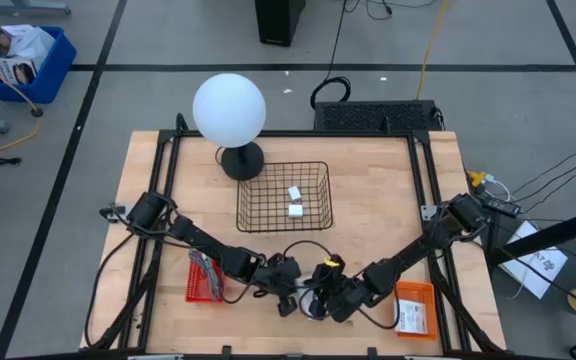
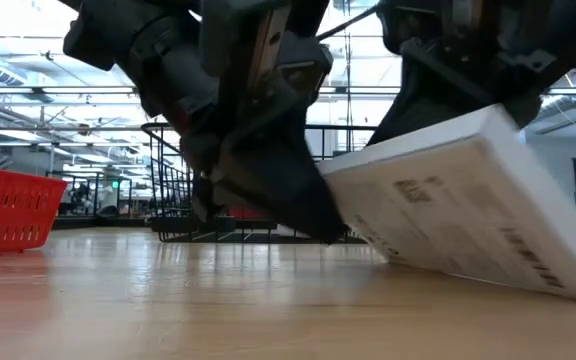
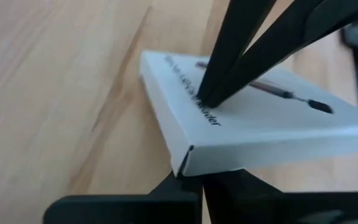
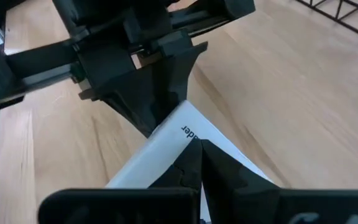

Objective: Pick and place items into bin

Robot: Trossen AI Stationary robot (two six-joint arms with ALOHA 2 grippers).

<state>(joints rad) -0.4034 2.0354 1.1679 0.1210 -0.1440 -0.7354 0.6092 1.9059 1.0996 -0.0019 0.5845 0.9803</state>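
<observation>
Both pincers meet at the tabletop's (image 1: 158, 220) front edge on one flat white printed box (image 2: 468, 200); the left pincer (image 3: 197, 140) is clamped on one corner, and the right pincer (image 4: 188, 152) is closed at the printed face near the same end; the box hangs tilted, its low edge touching the wood; of its print the words "Card Reader" can be read; two small white blocks (image 1: 294, 200) lie inside the black wire basket (image 1: 253, 215) near the white globe lamp (image 1: 229, 110); a red basket (image 1: 200, 285) sits at the left, an orange tray (image 1: 416, 308) at the right
</observation>
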